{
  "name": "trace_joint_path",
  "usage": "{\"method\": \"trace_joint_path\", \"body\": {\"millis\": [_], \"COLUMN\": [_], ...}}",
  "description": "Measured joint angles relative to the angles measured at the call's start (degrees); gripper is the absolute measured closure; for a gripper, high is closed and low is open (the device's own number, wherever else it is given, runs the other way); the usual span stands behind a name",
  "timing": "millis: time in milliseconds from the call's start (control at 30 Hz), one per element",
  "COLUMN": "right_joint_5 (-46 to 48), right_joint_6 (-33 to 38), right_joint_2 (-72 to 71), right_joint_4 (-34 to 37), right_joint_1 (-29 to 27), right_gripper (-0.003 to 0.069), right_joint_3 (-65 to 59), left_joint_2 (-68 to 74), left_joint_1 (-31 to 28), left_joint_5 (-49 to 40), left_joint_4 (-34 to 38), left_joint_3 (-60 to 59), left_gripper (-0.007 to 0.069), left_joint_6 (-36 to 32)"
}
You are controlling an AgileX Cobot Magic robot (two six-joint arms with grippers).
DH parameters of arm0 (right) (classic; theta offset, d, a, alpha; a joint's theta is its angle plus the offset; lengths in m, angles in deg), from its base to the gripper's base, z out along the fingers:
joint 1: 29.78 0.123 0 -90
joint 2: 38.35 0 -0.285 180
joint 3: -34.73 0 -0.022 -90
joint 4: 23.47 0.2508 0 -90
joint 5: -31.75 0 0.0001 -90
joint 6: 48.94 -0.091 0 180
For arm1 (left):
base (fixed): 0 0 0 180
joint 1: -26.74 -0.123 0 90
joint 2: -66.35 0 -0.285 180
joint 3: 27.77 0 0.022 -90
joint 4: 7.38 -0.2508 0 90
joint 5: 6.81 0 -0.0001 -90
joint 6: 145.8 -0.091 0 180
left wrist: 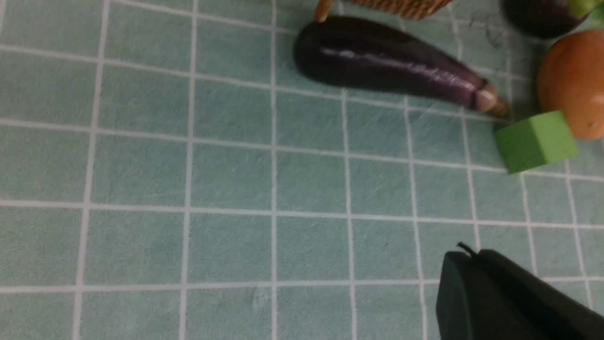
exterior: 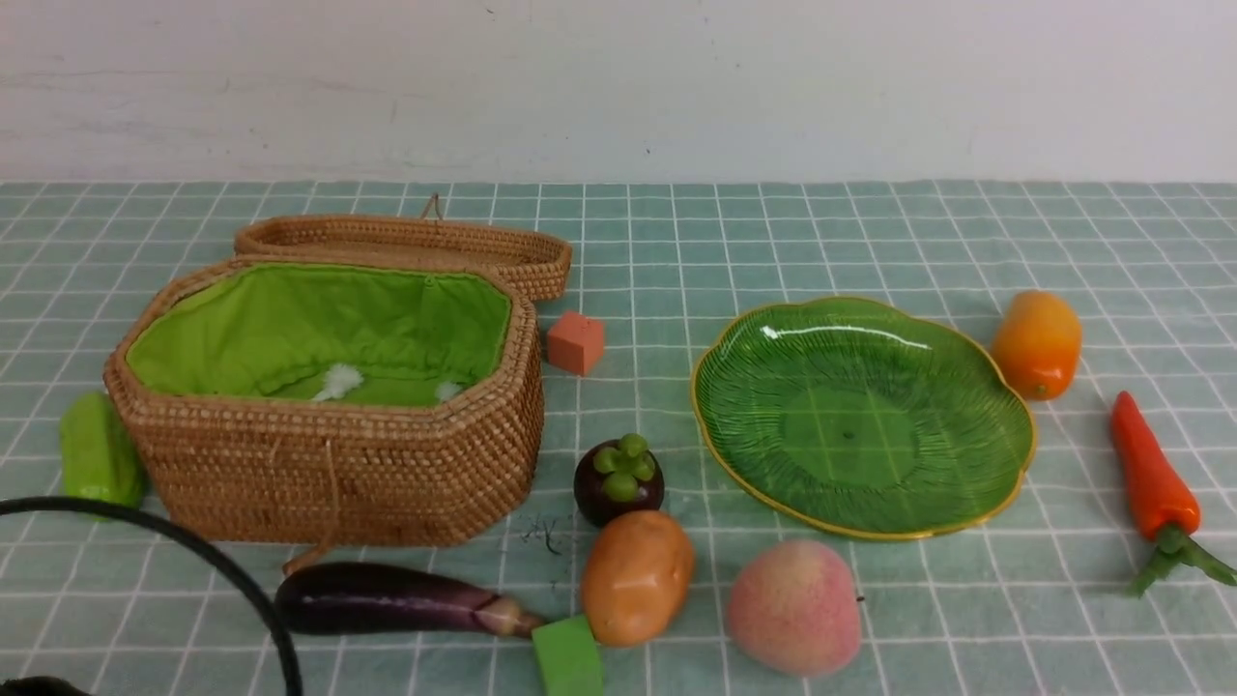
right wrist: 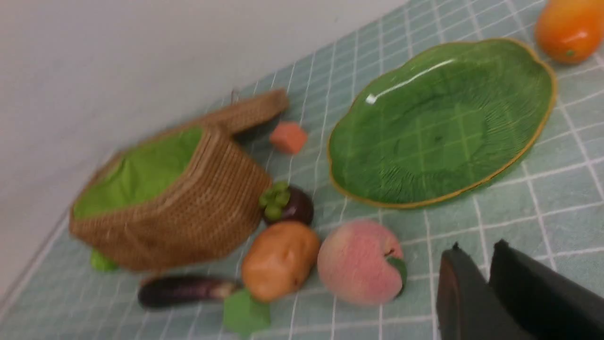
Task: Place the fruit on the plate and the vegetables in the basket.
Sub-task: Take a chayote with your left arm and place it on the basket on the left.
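**Progress.** By our reckoning nothing is sorted yet. The plate (exterior: 860, 416) lies bare. The basket (exterior: 329, 464), with its lid (exterior: 416, 242) folded back behind it, holds no vegetable. All seven pieces lie on the table (exterior: 870, 242).

**Fruit, three, for the plate**
- mangosteen (exterior: 618, 480): between basket and plate
- peach (exterior: 794, 606): near the plate's front rim
- mango (exterior: 1036, 343): just beside the plate's right edge

**Vegetables, four, for the basket**
- cucumber (exterior: 97, 449): against the basket's left wall
- eggplant (exterior: 387, 599): in front of the basket
- potato (exterior: 636, 577): just beside the mangosteen
- carrot (exterior: 1150, 474): far right, well apart from the basket

**Extras, two**
- salmon cube (exterior: 576, 342)
- green cube (exterior: 568, 657)

We count one plate and one basket.

**Grippers, two**
- left gripper (left wrist: 472, 257): clenched on nothing, over bare cloth near the eggplant
- right gripper (right wrist: 479, 252): empty, beside the peach. Its jaws stand nearly together with a thin slit between them, and it is not fully closed.
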Motion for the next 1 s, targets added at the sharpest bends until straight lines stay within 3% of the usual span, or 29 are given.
{"method": "trace_joint_path", "body": {"millis": [167,233,367,500,600,767,1000], "right_joint_5": [23.91,25.96,29.84,30.28,31.00,31.23,29.73], "right_joint_6": [11.09,12.84,17.96,21.18,22.98,26.12,28.26], "right_joint_2": [17.66,19.62,26.68,29.00,29.09,28.84,28.84], "right_joint_4": [-0.52,-0.52,0.63,4.19,5.58,6.11,6.46], "right_joint_1": [0.96,1.06,1.12,1.17,2.17,8.84,11.83], "right_gripper": [0.0573,0.0573,0.0573,0.0573,0.0573,0.0572,0.0571], "right_joint_3": [23.76,26.86,35.23,37.27,37.27,37.36,37.43], "left_joint_2": [9.56,11.03,16.86,22.73,27.10,36.39,49.29], "left_joint_1": [0.00,0.00,-0.24,-4.58,-9.02,-17.95,-23.26], "left_joint_5": [-2.82,-2.82,-3.06,-3.48,-3.40,0.23,2.74], "left_joint_4": [-4.22,-6.14,-16.61,-23.62,-22.89,-17.96,-9.98], "left_joint_3": [7.23,8.89,16.31,22.17,24.72,28.20,33.19], "left_gripper": [0.0638,0.0638,0.0638,0.0638,0.0638,0.0638,0.0606], "left_joint_6": [2.91,4.39,13.17,20.00,20.01,15.12,8.24]}}
